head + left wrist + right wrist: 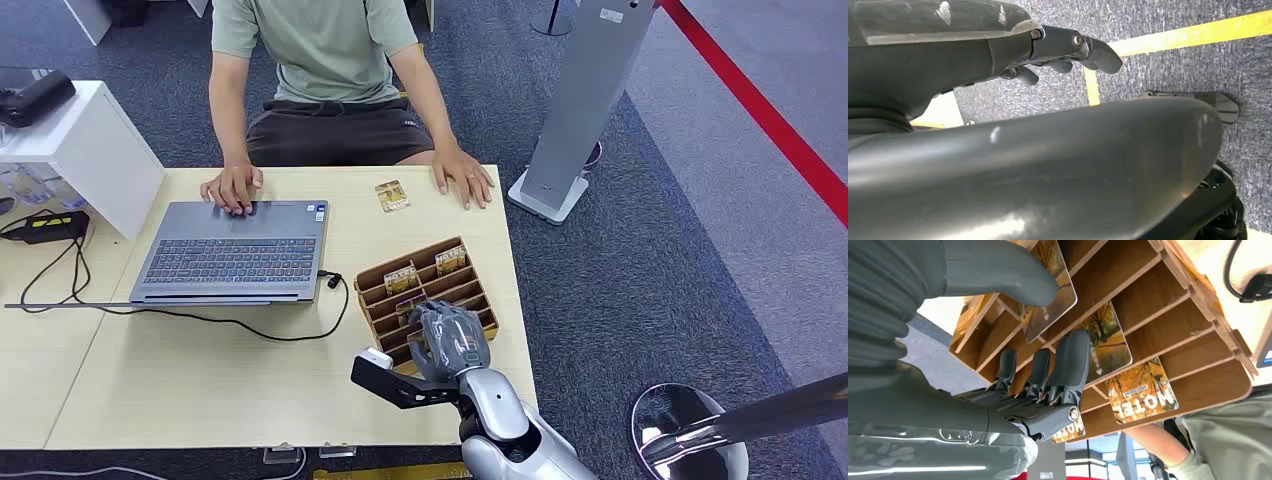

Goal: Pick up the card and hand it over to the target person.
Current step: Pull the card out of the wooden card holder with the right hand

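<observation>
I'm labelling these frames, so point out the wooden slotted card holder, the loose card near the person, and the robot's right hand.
wooden slotted card holder (372,283), head view, left rim.
loose card (392,195), head view, its middle.
right hand (452,338), head view, back of hand.

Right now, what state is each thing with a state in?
Right hand: over the card rack, thumb and fingers closing on a card, not clearly gripped.
Left hand: hanging over the carpet, holding nothing.
Card rack: on the table, cards standing in its slots.
Loose card: flat on the table.
Laptop: open.
</observation>
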Action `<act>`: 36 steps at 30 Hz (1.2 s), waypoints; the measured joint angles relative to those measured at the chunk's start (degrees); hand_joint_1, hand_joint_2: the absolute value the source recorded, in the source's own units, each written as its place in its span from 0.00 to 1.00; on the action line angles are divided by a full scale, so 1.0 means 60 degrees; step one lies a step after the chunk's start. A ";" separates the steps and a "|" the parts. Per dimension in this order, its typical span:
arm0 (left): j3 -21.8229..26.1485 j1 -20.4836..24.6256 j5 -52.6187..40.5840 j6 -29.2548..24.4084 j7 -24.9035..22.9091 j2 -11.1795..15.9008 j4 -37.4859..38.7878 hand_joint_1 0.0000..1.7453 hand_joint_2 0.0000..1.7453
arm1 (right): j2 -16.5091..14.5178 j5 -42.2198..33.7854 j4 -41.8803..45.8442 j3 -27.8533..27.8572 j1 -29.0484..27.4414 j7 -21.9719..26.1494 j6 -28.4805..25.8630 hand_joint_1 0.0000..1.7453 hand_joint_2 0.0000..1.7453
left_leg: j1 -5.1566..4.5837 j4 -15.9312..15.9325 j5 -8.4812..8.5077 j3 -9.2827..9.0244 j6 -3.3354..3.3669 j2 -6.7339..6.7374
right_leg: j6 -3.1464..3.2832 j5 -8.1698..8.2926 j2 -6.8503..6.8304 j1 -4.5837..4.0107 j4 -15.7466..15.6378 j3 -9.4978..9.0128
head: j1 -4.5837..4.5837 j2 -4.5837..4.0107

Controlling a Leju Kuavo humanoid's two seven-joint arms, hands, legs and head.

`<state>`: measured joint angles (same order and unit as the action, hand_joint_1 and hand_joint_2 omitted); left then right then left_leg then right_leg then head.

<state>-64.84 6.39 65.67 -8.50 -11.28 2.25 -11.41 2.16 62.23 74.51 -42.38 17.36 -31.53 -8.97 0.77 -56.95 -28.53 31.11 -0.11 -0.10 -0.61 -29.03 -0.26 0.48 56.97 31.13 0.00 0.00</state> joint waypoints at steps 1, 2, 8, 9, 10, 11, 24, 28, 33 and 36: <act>0.0002 0.0000 0.0002 -0.0008 0.0000 0.0001 0.0001 0.00 0.00 | 0.0004 -0.0007 0.0003 -0.0005 0.0000 0.0001 -0.0001 0.52 1.00 | -0.0001 0.0003 0.0002 -0.0001 0.0000 0.0000 | 0.0000 0.0001 0.0000 0.0001 -0.0002 0.0000 | 0.0000 0.0000; 0.0002 0.0001 0.0004 -0.0011 -0.0001 0.0004 0.0002 0.00 0.00 | 0.0005 -0.0018 0.0004 -0.0005 -0.0002 0.0001 -0.0003 0.52 1.00 | -0.0001 0.0006 0.0004 -0.0001 0.0000 0.0000 | 0.0001 0.0003 0.0000 0.0001 -0.0005 -0.0001 | 0.0000 0.0000; 0.0009 0.0001 0.0017 -0.0034 -0.0005 0.0019 0.0003 0.00 0.00 | -0.0018 -0.0174 -0.0117 -0.0001 0.0026 0.0021 -0.0005 0.53 1.00 | 0.0001 -0.0002 -0.0002 0.0002 -0.0001 0.0001 | -0.0001 -0.0001 0.0001 -0.0001 0.0001 0.0002 | 0.0000 0.0000; 0.0009 0.0002 0.0018 -0.0036 -0.0003 0.0020 0.0002 0.00 0.00 | -0.0028 -0.0209 -0.0156 -0.0001 0.0036 0.0027 -0.0007 0.53 1.00 | 0.0002 -0.0003 -0.0002 0.0002 -0.0001 0.0000 | -0.0001 -0.0001 0.0000 -0.0001 0.0002 0.0002 | 0.0000 0.0000; 0.0008 0.0001 0.0018 -0.0039 -0.0003 0.0018 0.0002 0.00 0.00 | -0.0032 -0.0233 -0.0191 -0.0007 0.0046 0.0030 -0.0008 0.53 1.00 | 0.0002 -0.0003 -0.0002 0.0002 -0.0001 0.0001 | -0.0001 0.0000 0.0000 -0.0002 0.0001 0.0002 | 0.0000 0.0000; 0.0005 0.0002 0.0016 -0.0042 -0.0004 0.0017 0.0002 0.00 0.00 | -0.0033 -0.0247 -0.0207 -0.0012 0.0048 0.0032 -0.0011 0.53 1.00 | 0.0001 0.0000 0.0001 0.0002 -0.0001 0.0001 | 0.0000 0.0002 0.0001 -0.0001 0.0000 0.0003 | 0.0000 0.0000; 0.0004 0.0005 0.0028 -0.0042 -0.0057 0.0036 0.0004 0.00 0.00 | -0.0025 -0.0363 -0.0196 -0.0090 0.0061 -0.0021 0.0019 0.55 1.00 | 0.0003 -0.0005 -0.0006 0.0000 -0.0002 0.0002 | -0.0001 -0.0004 0.0002 -0.0002 0.0003 0.0001 | 0.0000 0.0000; 0.0007 0.0005 0.0031 -0.0046 -0.0058 0.0029 0.0003 0.00 0.00 | -0.0030 -0.0365 -0.0199 -0.0093 0.0059 -0.0021 0.0021 0.55 1.00 | 0.0002 -0.0004 -0.0002 0.0001 -0.0002 0.0001 | 0.0000 -0.0001 0.0002 -0.0002 0.0003 0.0003 | 0.0000 0.0000; 0.0014 0.0007 0.0041 -0.0068 -0.0061 0.0001 -0.0003 0.00 0.00 | -0.0051 -0.0411 -0.0224 -0.0113 0.0056 -0.0038 0.0055 0.57 1.00 | 0.0003 -0.0004 -0.0001 0.0003 -0.0002 0.0002 | 0.0000 0.0001 0.0003 -0.0002 0.0002 0.0004 | 0.0000 0.0000; 0.0014 0.0009 0.0041 -0.0075 -0.0057 -0.0006 -0.0004 0.00 0.00 | -0.0057 -0.0416 -0.0221 -0.0115 0.0048 -0.0040 0.0052 0.58 1.00 | 0.0000 0.0005 0.0003 0.0000 -0.0001 0.0003 | 0.0001 0.0003 0.0003 0.0000 -0.0003 0.0003 | 0.0000 0.0000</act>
<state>-64.75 6.45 65.91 -8.95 -11.62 2.21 -11.43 1.82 59.73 73.19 -43.07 17.65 -31.77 -8.66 0.76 -56.92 -28.51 31.10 -0.11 -0.08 -0.60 -29.01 -0.24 0.48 56.95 31.15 0.00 0.00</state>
